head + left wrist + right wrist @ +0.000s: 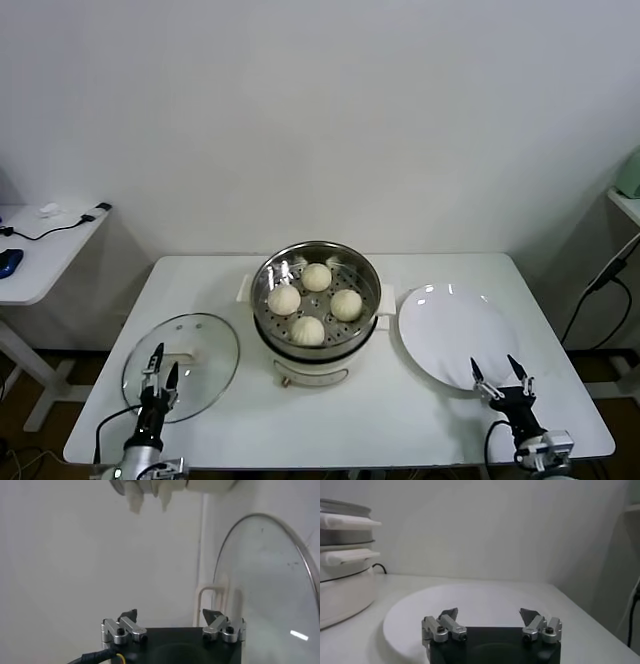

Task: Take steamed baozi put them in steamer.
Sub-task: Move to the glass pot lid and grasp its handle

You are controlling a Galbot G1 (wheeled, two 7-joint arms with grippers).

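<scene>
Four steamed baozi (315,301) already sit on the perforated tray inside the steamer (316,266), so you have no bun left to carry. Left of the steamer, your left tool (157,366) hangs spread and empty over the glass lid (205,345). Right of the steamer, your right tool (496,378) hangs spread and empty at the white plate (440,325), which is bare. Keep both tools away from the buns so no bun gets nudged.

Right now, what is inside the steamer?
Four buns sit apart on the perforated tray inside the open steamer. Whatever lies beneath the tray is hidden. The glass lid rests on the table beside it.
</scene>
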